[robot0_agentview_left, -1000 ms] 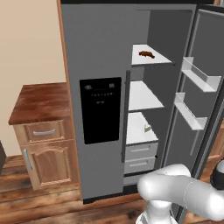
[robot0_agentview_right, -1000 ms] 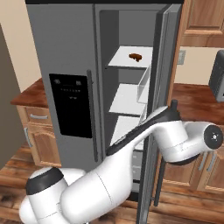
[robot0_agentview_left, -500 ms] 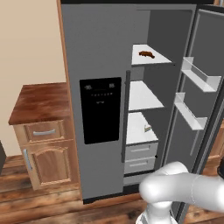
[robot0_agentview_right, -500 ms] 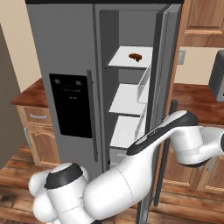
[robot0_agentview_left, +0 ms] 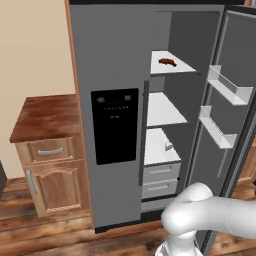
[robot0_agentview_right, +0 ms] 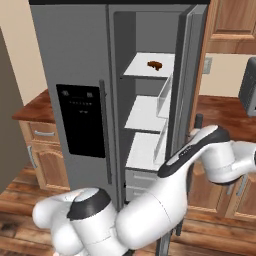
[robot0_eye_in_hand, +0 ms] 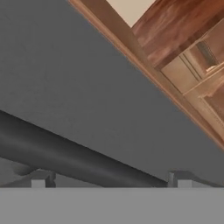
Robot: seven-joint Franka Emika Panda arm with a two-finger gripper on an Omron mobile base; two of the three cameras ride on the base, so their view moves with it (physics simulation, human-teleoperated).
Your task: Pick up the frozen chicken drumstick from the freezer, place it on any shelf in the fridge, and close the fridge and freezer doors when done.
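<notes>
My gripper (robot0_eye_in_hand: 109,180) stands wide open and holds nothing. In the hand view its two fingertips (robot0_eye_in_hand: 41,178) rise on either side of a dark bar handle (robot0_eye_in_hand: 78,159), which runs across a flat grey door face (robot0_eye_in_hand: 100,96); whether the tips touch the bar I cannot tell. Beyond the door's edge that view also catches a wooden trim strip (robot0_eye_in_hand: 144,65) and some wooden cabinet fronts (robot0_eye_in_hand: 192,65).

The frozen chicken drumstick (robot0_agentview_left: 167,61) lies on the top white shelf (robot0_agentview_left: 170,67) of the open fridge compartment, well apart from my hand. The right base view shows it too, on the same shelf, toward the back.

The left base view shows the inner side of the open fridge door (robot0_agentview_left: 235,100) with its two clear-white bins (robot0_agentview_left: 227,85), a small pale item (robot0_agentview_left: 169,146) on the third shelf, and the grey drawers (robot0_agentview_left: 160,177) below. The freezer door (robot0_agentview_left: 110,100) with its black dispenser panel (robot0_agentview_left: 115,125) is shut. The right base view sees the open door edge-on, and my arm (robot0_agentview_right: 200,150) reaching round to its outer side.
</notes>
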